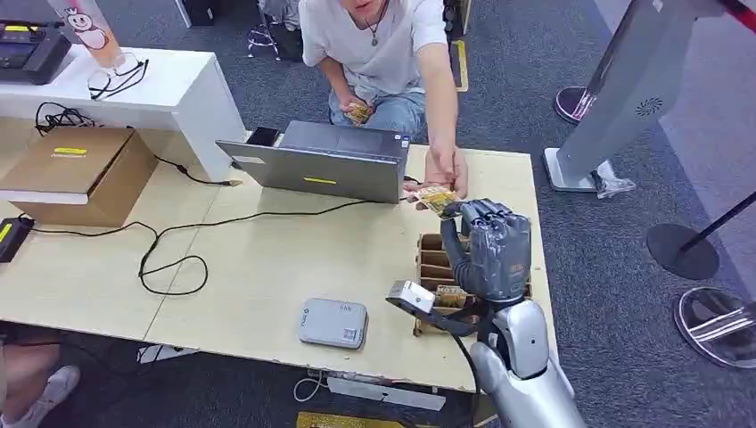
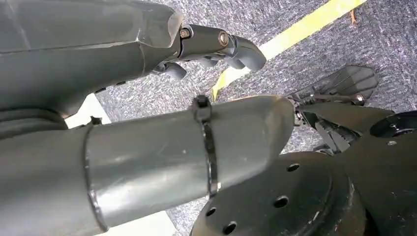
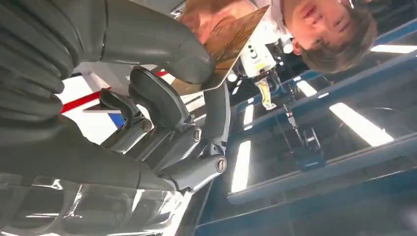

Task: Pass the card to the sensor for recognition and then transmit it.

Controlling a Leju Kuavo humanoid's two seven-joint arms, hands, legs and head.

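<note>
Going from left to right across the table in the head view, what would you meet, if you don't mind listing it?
Cardboard box → black cable loop → laptop → grey sensor → right hand holding the card at the table's right edge.

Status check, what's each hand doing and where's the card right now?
Right hand raised, pinching card. Person's hand on the card's far end. Left hand hanging low, holds nothing.
</note>
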